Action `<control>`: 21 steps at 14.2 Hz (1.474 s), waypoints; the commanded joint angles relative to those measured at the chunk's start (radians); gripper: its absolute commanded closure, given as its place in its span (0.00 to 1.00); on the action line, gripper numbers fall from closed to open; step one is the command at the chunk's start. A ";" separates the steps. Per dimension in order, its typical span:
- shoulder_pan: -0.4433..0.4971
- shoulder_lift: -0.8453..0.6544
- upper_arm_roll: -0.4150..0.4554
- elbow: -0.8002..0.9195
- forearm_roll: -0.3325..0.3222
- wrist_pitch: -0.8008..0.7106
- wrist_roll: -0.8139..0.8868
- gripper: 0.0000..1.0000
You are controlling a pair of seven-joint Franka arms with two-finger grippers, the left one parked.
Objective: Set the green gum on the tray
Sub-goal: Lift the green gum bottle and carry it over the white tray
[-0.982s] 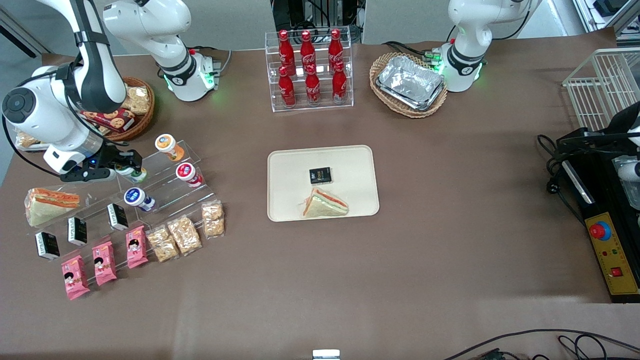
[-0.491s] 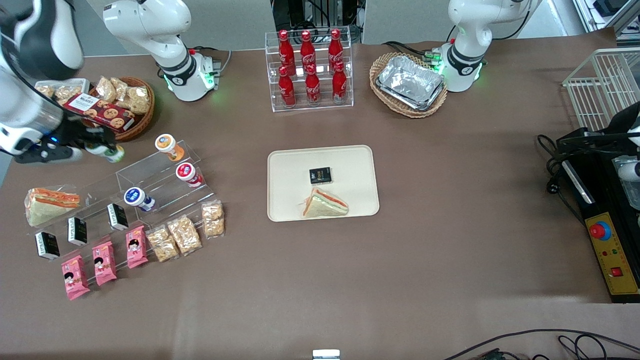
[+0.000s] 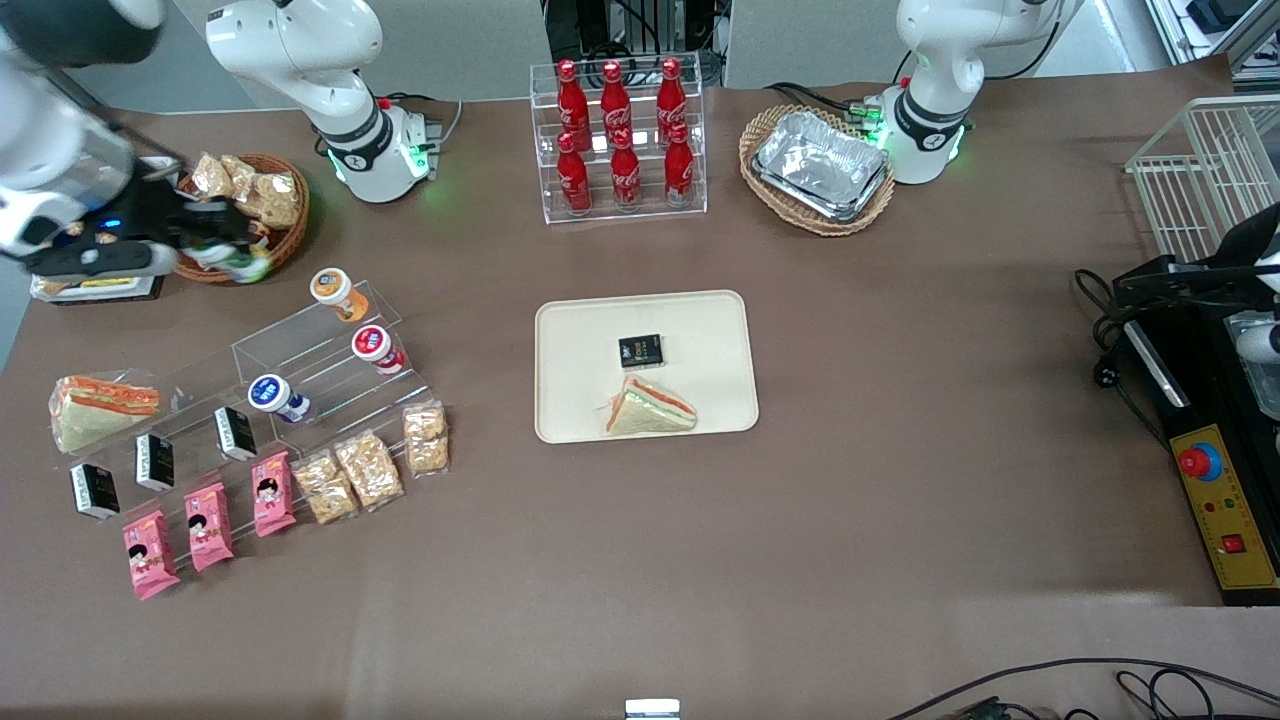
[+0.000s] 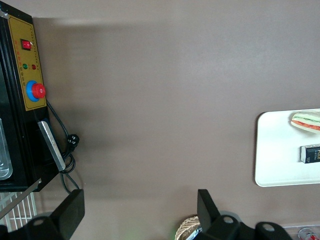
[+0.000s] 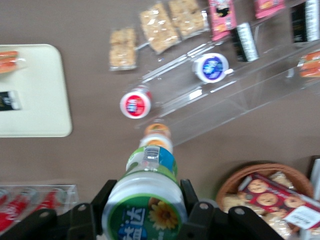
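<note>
Snacks crowd the working arm's end of the table: a clear acrylic stepped stand (image 3: pixel 330 350) carries orange-lidded (image 3: pixel 335 290), red-lidded (image 3: pixel 374 346) and blue-lidded (image 3: pixel 272 395) bottles, with a wicker basket of cookies (image 3: pixel 262 205) just past it. The gripper (image 3: pixel 215 245) hangs above the basket's near edge, jaws clamped on the green gum (image 5: pixel 145 207), lid toward the wrist camera. At about four o'clock, well apart, lies the tray (image 3: pixel 580 400), holding a sandwich (image 3: pixel 648 408) and black packet (image 3: pixel 640 350).

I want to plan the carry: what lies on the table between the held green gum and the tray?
In the front view, between the green gum in the pincer and the tray: only the orange-lidded bottle.
</note>
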 commanded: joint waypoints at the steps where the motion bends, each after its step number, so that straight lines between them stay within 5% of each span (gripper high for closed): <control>1: -0.001 0.036 0.147 0.043 0.106 -0.010 0.234 0.50; 7: 0.010 0.189 0.372 0.089 0.147 0.142 0.498 0.49; 13: 0.148 0.327 0.383 0.015 0.128 0.385 0.606 0.49; 21: 0.362 0.554 0.383 -0.057 -0.078 0.695 0.900 0.49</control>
